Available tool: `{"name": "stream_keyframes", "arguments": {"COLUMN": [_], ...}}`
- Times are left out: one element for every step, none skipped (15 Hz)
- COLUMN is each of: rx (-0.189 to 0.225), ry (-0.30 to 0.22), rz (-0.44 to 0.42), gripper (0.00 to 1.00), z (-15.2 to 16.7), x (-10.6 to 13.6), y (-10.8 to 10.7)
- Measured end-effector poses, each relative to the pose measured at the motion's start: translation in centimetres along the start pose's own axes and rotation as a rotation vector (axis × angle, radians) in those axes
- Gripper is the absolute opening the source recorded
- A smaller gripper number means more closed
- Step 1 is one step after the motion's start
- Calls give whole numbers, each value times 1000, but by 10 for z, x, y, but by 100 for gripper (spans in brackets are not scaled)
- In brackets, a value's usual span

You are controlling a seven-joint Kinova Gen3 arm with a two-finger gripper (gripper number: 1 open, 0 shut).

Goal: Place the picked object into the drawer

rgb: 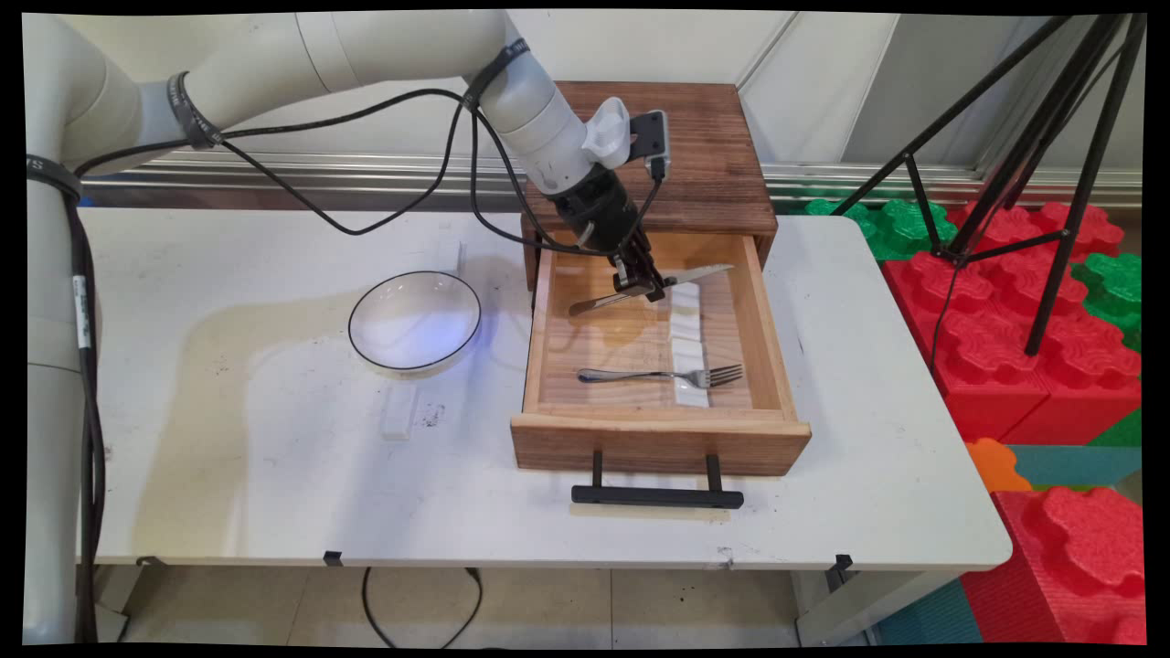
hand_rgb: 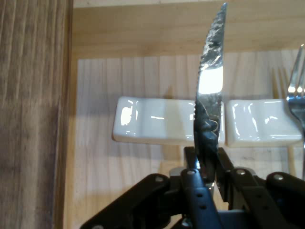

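While the pincer (rgb: 645, 285) pinched a knife (rgb: 651, 286) above the open wooden drawer (rgb: 658, 429) on the desk (rgb: 274, 475), the blade hung over two white rests (hand_rgb: 164, 120), with a fork (rgb: 663, 375) nearer the drawer's front.

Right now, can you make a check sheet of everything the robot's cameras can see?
Surface: white table, stained and scuffed.
Things in hand: knife gripped in the gripper, held above the open wooden drawer.
In the drawer: fork lying flat; white rests in a row under its tines.
Clutter: white bowl left of the drawer; small white block in front of it.
Gripper: shut on the knife near its middle.
Cables: black cables hanging from the arm.
Surroundings: wooden cabinet; black tripod; red and green foam blocks at right.
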Motion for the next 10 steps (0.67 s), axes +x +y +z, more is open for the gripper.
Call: {"name": "stream_keyframes", "arguments": {"rx": [2, 4, 5, 6, 7, 8, 9, 10, 11, 12], "ry": [-1, -3, -4, -5, -7, -9, -11, -13, -15, -16], "rz": [1, 0, -1, -1, -2, -2, -3, -3, -3, -3], "gripper": [0, 0, 0, 0, 0, 0, 0, 0, 0, 0], "z": [4, 7, 10, 12, 14, 17, 20, 23, 26, 29], "x": [-2, -3, -5, -5, -7, -8, -9, -10, -11, -11], "y": [-1, -1, -2, -2, -2, -2, -3, -3, -3, -3]}}
